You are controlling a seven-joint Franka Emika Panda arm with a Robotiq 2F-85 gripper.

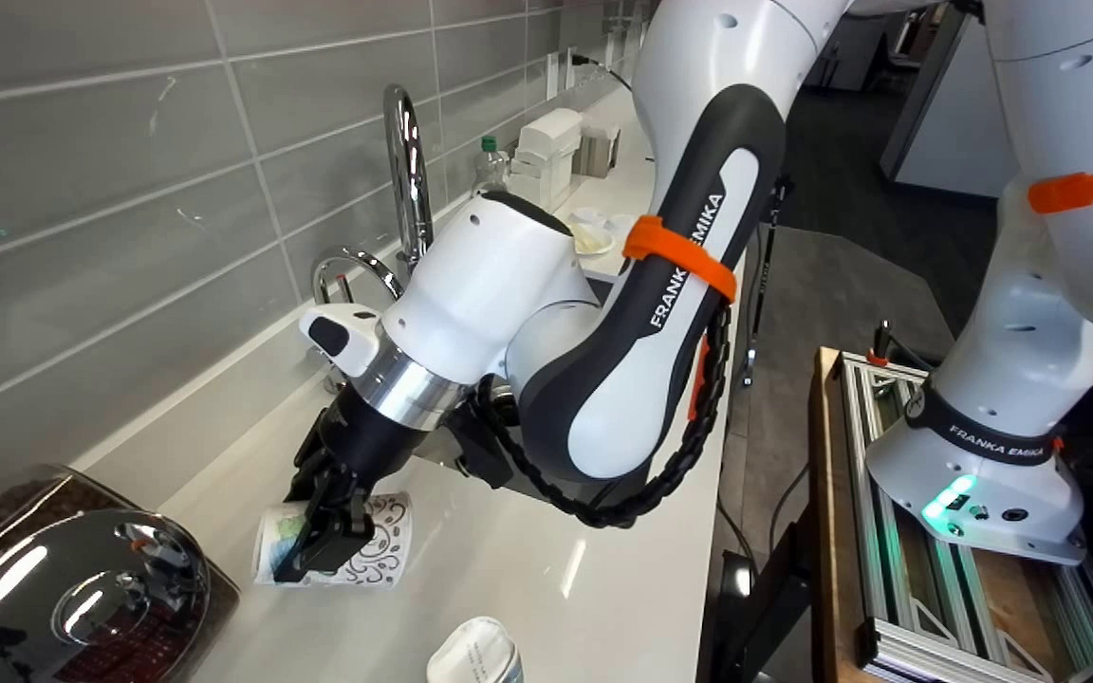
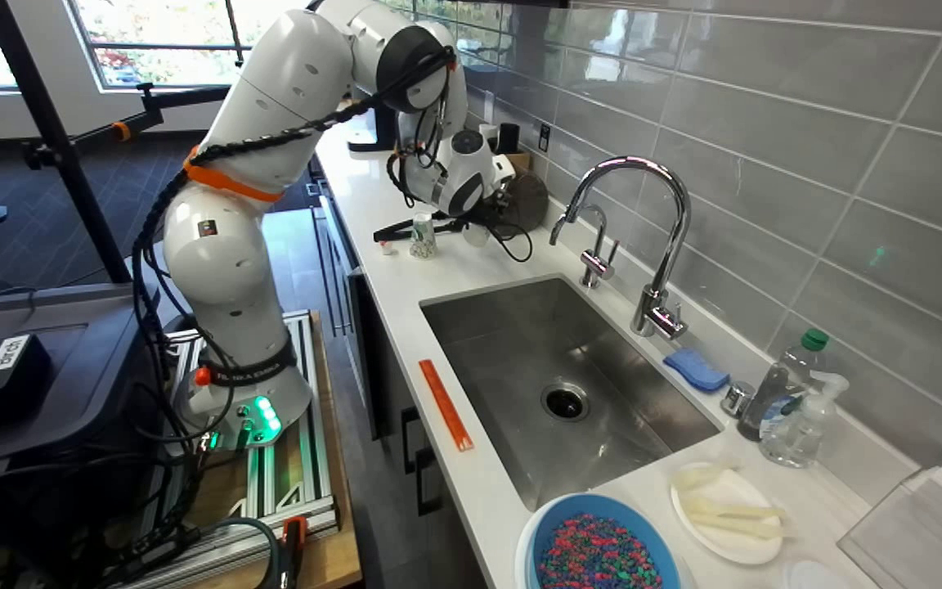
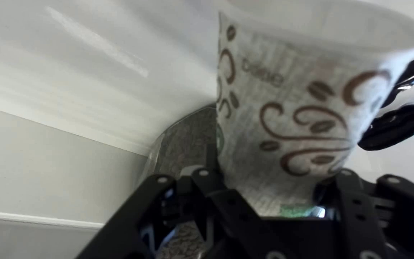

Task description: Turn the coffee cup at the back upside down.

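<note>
In an exterior view, the black gripper (image 1: 314, 531) pinches a white paper coffee cup (image 1: 381, 543) sideways over the white counter (image 1: 632, 569); the white arm (image 1: 637, 398) says FRANKA EMIKA. In an exterior view, a white label (image 2: 8, 353) says Birch. In the wrist view, the cup's letters look blurry.

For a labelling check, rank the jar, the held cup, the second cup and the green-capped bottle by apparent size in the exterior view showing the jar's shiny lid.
Largest: jar
Next, order unsure: held cup, partly hidden, and second cup, cut off by the frame
Smallest: green-capped bottle, partly hidden
</note>
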